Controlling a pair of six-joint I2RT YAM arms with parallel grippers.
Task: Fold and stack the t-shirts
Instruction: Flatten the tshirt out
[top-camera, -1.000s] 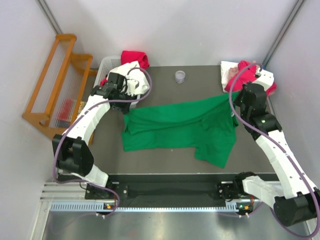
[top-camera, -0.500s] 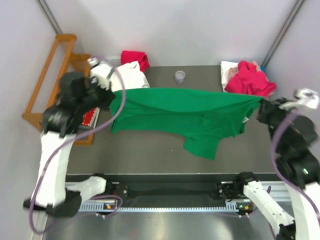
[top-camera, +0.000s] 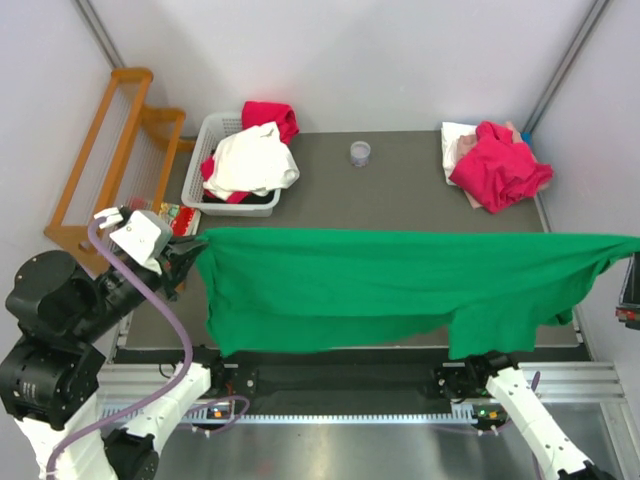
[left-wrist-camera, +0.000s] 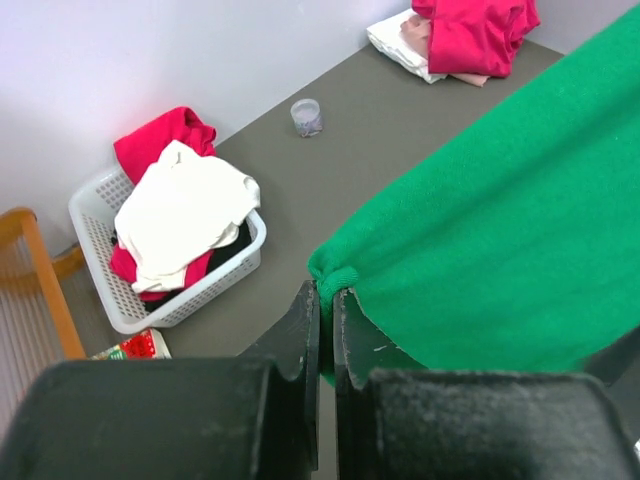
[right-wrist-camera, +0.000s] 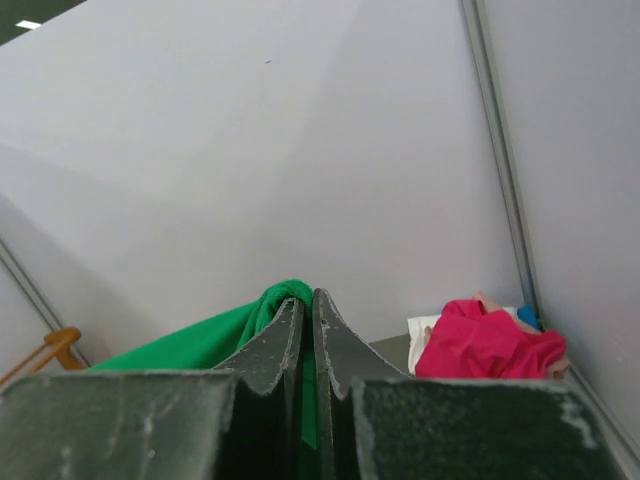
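You are at the spreading step. The bright green cotton t-shirt (top-camera: 380, 290) hangs in the air over the near edge of the dark grey worktop (top-camera: 400, 195), stretched wide between your two arms. Your left gripper (left-wrist-camera: 326, 296) is clenched on a bunched corner of the cloth, over the left part of the worktop. Your right gripper (right-wrist-camera: 308, 301) is pinched tight on the opposite end, out past the right edge. The top hem runs almost straight between them, while the lower part droops unevenly, with one flap hanging lower toward the right.

Nothing of this shirt is folded yet, so I judge its folding has not begun. As I read it, the next move calls for both arms to travel together toward the far edge with the cloth taut. Then lower it so the hanging part touches down first and the rest lies flat on the bare middle of the worktop. Let go only once it lies smooth, and mind the drooping flap, which may crease under.

Farther off, at the far left corner, the white plastic lattice basket (top-camera: 205, 140) holds a crumpled white tee (top-camera: 250, 160) and a magenta-red tee (top-camera: 272, 115). A small clear plastic cup (top-camera: 360, 153) stands by the middle of the far edge. At the far right corner a rumpled magenta-red shirt (top-camera: 500, 165) lies on folded white and pale pink garments (top-camera: 455, 140).
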